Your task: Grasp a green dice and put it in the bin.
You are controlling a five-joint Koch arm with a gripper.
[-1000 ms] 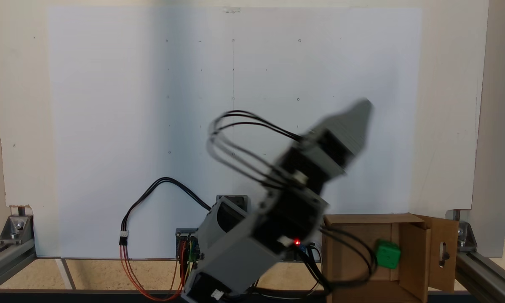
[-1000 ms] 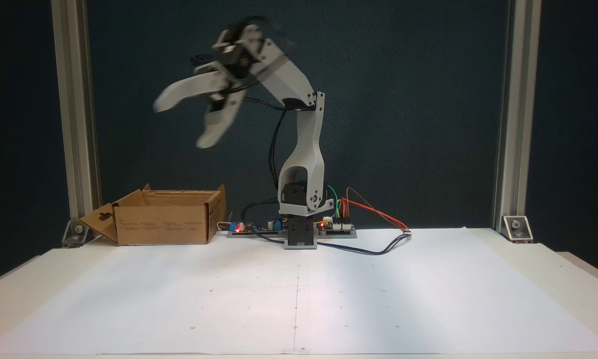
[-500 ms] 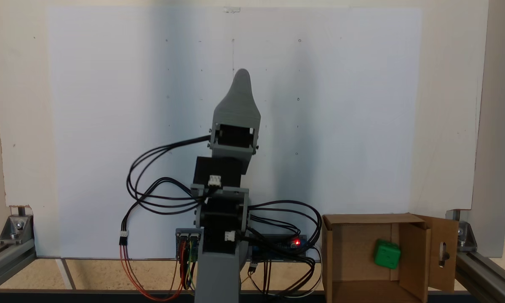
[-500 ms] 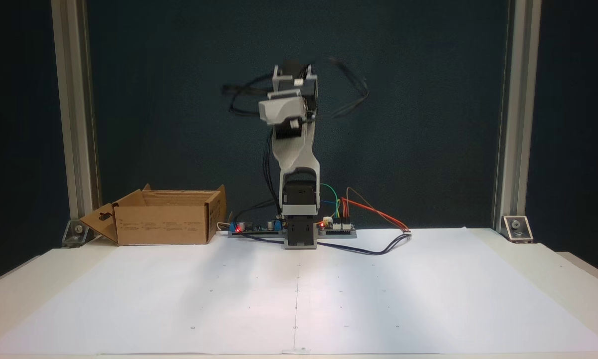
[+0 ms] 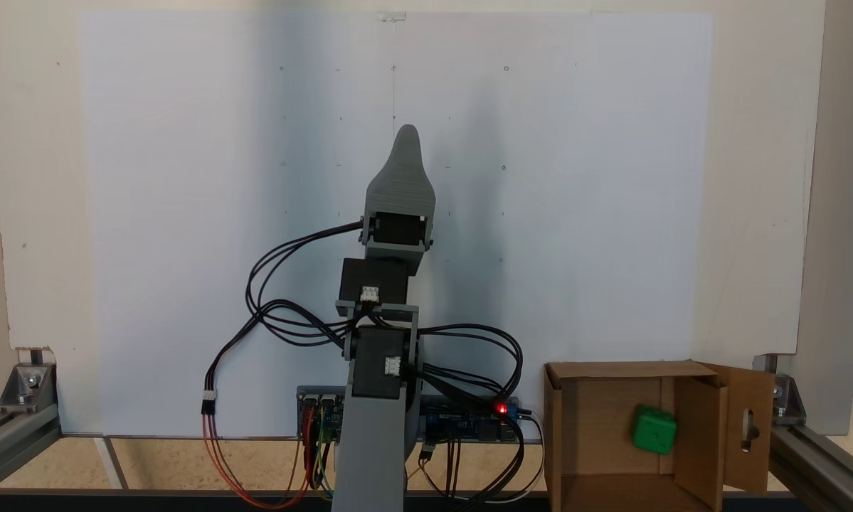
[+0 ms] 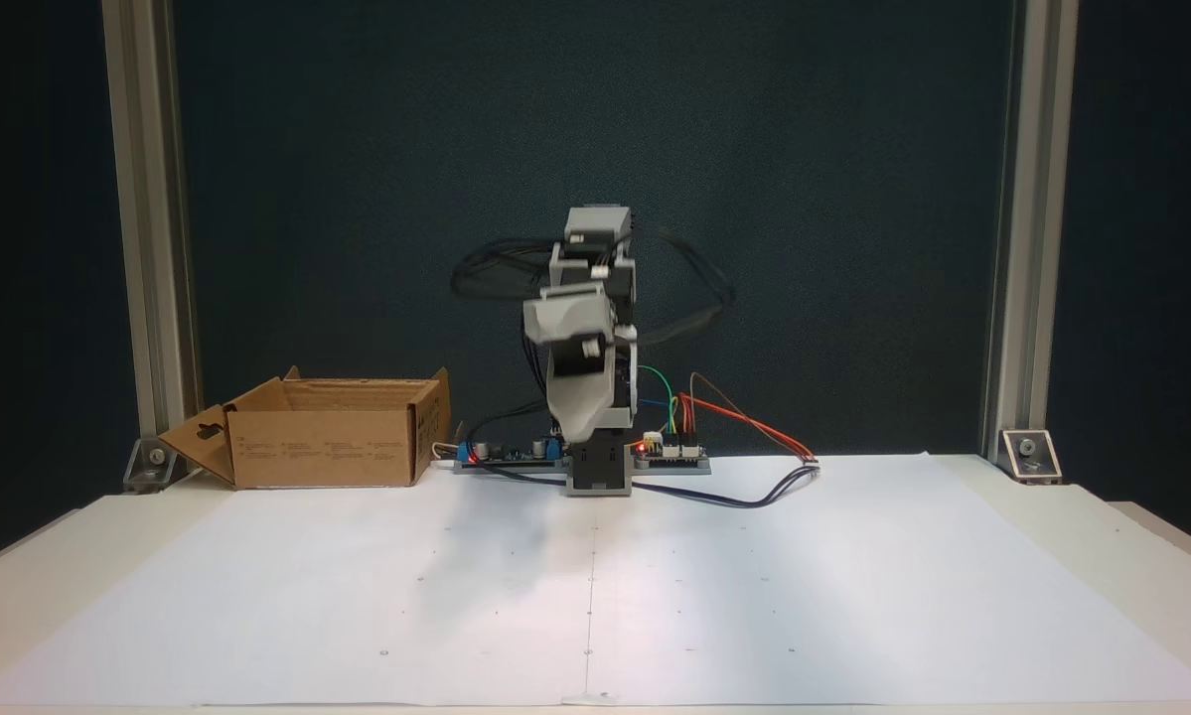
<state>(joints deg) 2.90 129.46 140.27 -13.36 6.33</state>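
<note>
The bench point(image 6: 78, 556) is pale and matte, and a large smooth white paper sheet point(image 6: 754, 596) with faint dots and a thin centre line lies flat on it. At the sheet's far edge in a fixed view stands the arm point(image 6: 595, 338), grey layered plastic with black motor blocks, reaching out from its base over the sheet. Looping black cables point(image 5: 284, 313) hang beside it, blurred in that fixed view. The gripper point(image 5: 406, 139) narrows to one rounded grey tip; its jaws lie one behind the other, so I cannot tell how far apart they stand, and nothing shows in its hold. In the front-on fixed view the gripper point(image 6: 577, 422) points out nearly level, its tip hard to make out against the arm.

Well to the side of the gripper sits the bin point(image 5: 575, 427), plain brown corrugated cardboard with open flaps, one flap with a slot-shaped hole. Its near side is cut off by the picture's edge. The green dice point(image 5: 654, 429), glossy with rounded edges, lies inside it against an inner flap.
</note>
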